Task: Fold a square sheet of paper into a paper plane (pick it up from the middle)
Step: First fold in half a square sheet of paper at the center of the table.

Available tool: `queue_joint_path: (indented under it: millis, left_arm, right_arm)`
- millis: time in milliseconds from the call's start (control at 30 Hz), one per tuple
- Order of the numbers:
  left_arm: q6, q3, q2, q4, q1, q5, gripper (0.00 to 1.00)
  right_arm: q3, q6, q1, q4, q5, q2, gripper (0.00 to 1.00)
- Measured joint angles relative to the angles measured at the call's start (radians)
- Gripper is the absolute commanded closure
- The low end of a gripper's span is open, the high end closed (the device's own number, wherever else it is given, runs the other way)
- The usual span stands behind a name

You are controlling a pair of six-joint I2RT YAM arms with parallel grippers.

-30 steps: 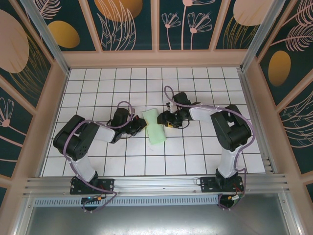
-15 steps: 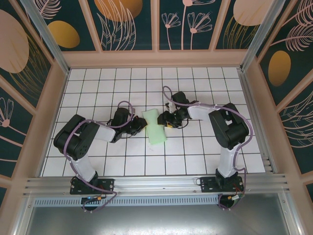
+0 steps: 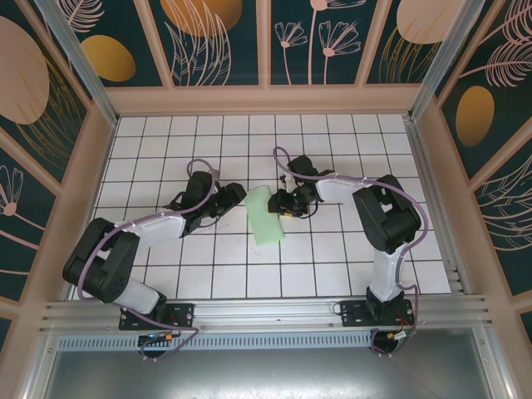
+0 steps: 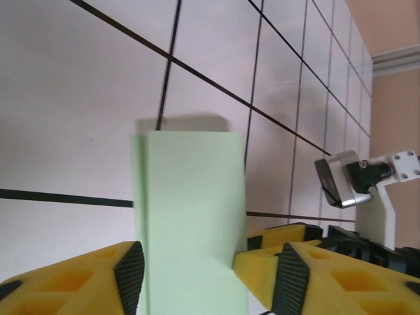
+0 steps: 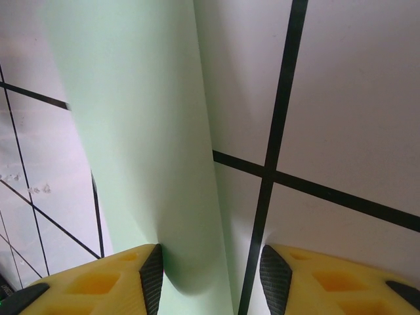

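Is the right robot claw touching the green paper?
Touching. In the right wrist view the folded green paper curls up against one finger pad of the right gripper; the other pad stands clear of it.

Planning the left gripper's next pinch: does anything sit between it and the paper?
Nothing visible does. The folded paper lies between the open jaws of the left gripper; the right gripper straddles its other side.
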Motion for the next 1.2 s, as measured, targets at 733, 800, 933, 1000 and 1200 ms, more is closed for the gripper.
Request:
queue_joint_path:
  millis: [733, 800, 933, 1000, 1200]
  left_arm:
    - [0.066, 0.032, -0.008, -0.156, 0.013, -0.153, 0.02]
    - [0.068, 0.032, -0.011, -0.158, 0.013, -0.168, 0.02]
    - [0.07, 0.032, -0.019, -0.155, 0.015, -0.181, 0.01]
    - [0.076, 0.032, -0.02, -0.15, 0.015, -0.182, 0.02]
    - [0.105, 0.032, -0.016, -0.115, 0.015, -0.145, 0.04]
  right_arm:
    - [0.064, -0.006, 0.051, -0.089, 0.132, 0.033, 0.51]
    - [0.064, -0.006, 0.053, -0.089, 0.135, 0.034, 0.51]
    - [0.063, -0.005, 0.055, -0.089, 0.142, 0.034, 0.51]
    - [0.063, -0.006, 0.056, -0.089, 0.143, 0.034, 0.51]
    - [0.063, -0.006, 0.057, -0.089, 0.143, 0.035, 0.49]
